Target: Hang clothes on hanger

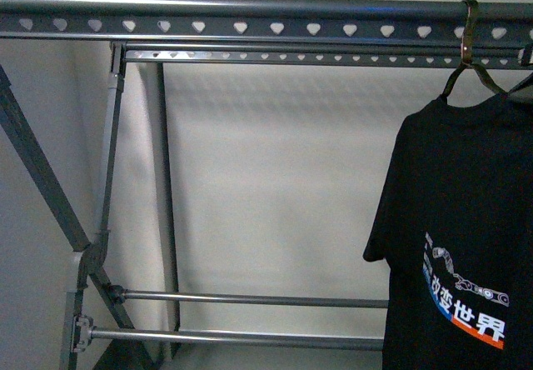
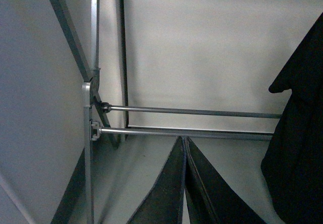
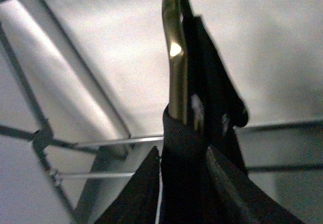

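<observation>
The clothes, a black T-shirt (image 1: 466, 237) with a white, blue and orange print, hang at the right of the front view from a brass-coloured hook (image 1: 470, 37) over the top rail of the hanger (image 1: 250, 18), a grey metal rack with heart-shaped holes. Only a bit of my right gripper shows in the front view. In the right wrist view my right gripper (image 3: 184, 156) is shut on black cloth of the clothes (image 3: 181, 143) just below the brass hook (image 3: 174, 52). In the left wrist view my left gripper (image 2: 184, 141) is shut and empty, near the rack's lower bars (image 2: 192, 132); the clothes (image 2: 298, 148) hang at that view's edge.
The rack's slanted side struts and joint (image 1: 87, 249) stand at the left, with two lower horizontal bars (image 1: 250, 299) across the bottom. A pale wall (image 1: 275, 178) lies behind the rack. A dark edge of my right gripper shows at the far right (image 1: 525, 82).
</observation>
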Action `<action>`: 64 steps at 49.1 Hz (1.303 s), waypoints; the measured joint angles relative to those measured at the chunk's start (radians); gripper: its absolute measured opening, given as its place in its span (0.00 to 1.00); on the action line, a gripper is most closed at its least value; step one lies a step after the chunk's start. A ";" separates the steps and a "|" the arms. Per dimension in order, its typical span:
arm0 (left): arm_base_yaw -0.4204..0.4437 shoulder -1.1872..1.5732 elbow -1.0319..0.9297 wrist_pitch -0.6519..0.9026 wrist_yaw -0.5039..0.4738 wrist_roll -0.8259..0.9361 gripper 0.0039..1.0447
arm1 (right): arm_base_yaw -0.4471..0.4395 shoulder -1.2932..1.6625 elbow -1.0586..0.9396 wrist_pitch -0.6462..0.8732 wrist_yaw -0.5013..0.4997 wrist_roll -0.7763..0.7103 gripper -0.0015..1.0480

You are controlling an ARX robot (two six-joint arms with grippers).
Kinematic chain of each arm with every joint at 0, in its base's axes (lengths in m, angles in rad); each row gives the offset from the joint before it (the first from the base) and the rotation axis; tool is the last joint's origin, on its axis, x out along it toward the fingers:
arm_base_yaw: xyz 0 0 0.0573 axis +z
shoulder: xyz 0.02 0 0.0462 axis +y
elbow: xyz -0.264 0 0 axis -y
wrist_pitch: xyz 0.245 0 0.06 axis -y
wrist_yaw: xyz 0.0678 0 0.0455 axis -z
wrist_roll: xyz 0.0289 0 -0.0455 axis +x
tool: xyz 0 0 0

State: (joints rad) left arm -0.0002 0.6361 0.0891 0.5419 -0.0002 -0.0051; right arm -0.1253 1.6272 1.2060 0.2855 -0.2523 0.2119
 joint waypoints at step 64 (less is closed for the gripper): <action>0.000 -0.629 -0.071 -0.537 0.000 0.003 0.03 | 0.121 -1.577 -1.148 -0.296 0.250 -0.211 0.02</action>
State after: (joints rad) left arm -0.0002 0.0071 0.0181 0.0044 -0.0006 -0.0021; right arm -0.0040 0.0505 0.0578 -0.0109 -0.0025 0.0013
